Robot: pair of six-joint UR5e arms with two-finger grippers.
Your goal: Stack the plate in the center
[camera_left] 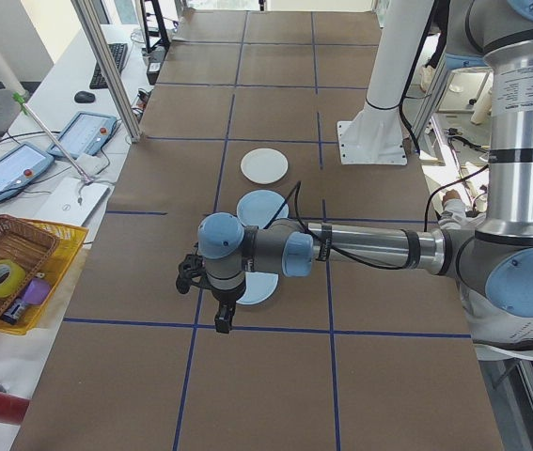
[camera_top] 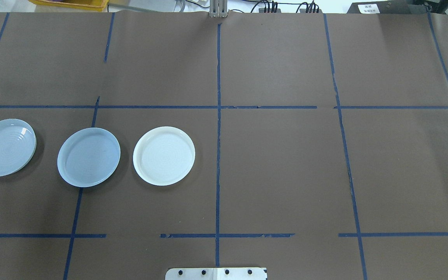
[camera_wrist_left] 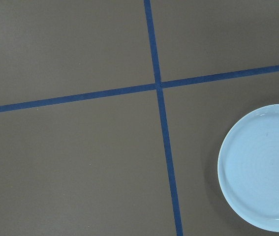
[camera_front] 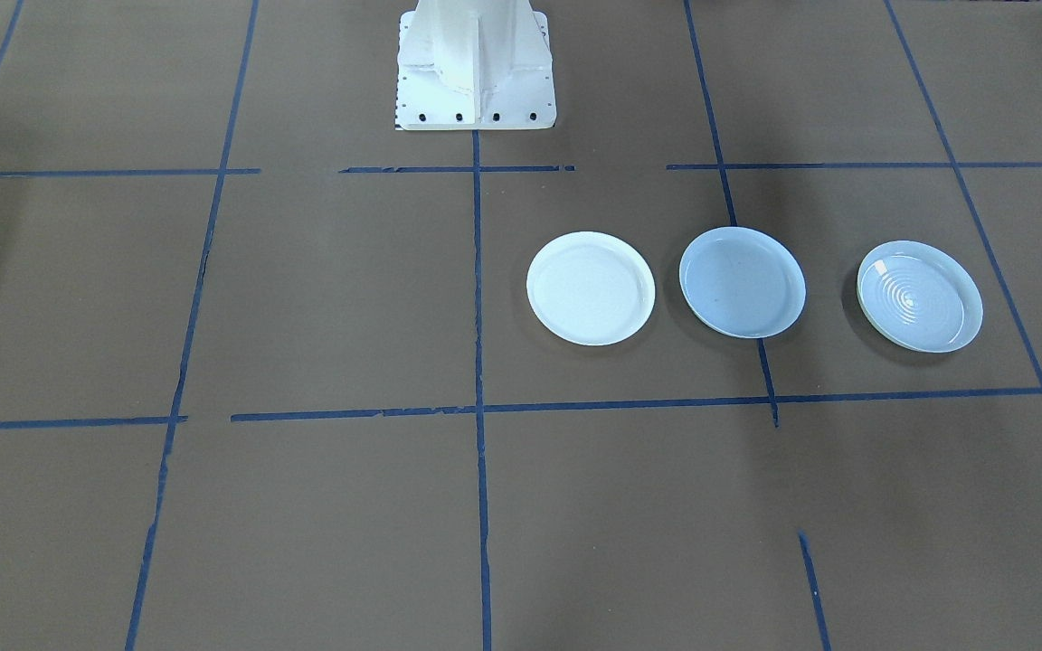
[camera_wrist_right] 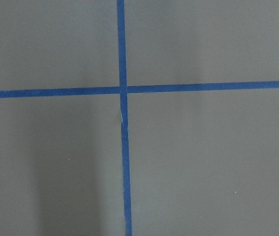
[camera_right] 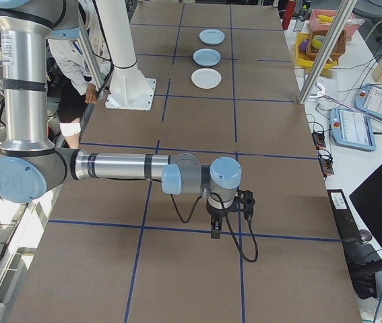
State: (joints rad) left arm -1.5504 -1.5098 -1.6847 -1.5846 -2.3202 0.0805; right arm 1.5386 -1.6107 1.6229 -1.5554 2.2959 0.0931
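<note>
Nothing of the stacking is done, judging by how things lie. Three plates sit in a row on the brown paper-covered table (camera_top: 278,163), each apart from its neighbour and none on another. In the overhead view the smooth pale blue round plate with a plain inside (camera_top: 88,156) is the middle one and lies on a blue tape line (camera_top: 79,202); the glossy pale plate with concentric rings (camera_top: 5,147) is at its 9 o'clock and the white round plate with an upright rim (camera_top: 164,155) at its 3 o'clock. Both outer plates have yet to be lifted and set on the middle one, so the whole task is left.

The left gripper (camera_left: 217,310) hangs above the table close to the ringed plate, and the right gripper (camera_right: 215,227) hangs over bare paper well apart from all three plates. Each shows only in a side view, so I cannot tell whether either set of fingers is spread or pressed together. Neither appears to carry anything.

The left arm covers part of the ringed plate in the left side view. The left wrist camera cuts a pale blue plate (camera_wrist_left: 262,167) at the frame's edge; the right wrist camera shows only tape and paper.
</note>
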